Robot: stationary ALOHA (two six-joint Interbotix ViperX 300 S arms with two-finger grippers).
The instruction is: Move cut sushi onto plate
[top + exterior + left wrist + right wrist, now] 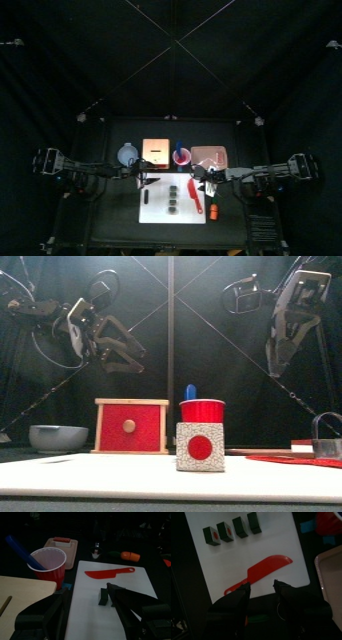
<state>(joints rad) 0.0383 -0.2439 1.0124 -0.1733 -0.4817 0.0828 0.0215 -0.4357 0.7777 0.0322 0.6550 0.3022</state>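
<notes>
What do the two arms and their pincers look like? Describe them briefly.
Both arms are black, built of jointed segments, with looping black cables hanging beside them in the front view. The left pincer and the right pincer each have two black, flat, tapering prongs. No markings are visible.

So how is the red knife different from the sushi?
The knife is bright red; the sushi is dark, with red middles.
The knife is one long piece; the sushi is four small chunks, each much shorter than the knife.
The knife lies alone and slanted; the sushi chunks sit in a row across the middle of the board.
Both lie on the white board, and neither is on the plate.
</notes>
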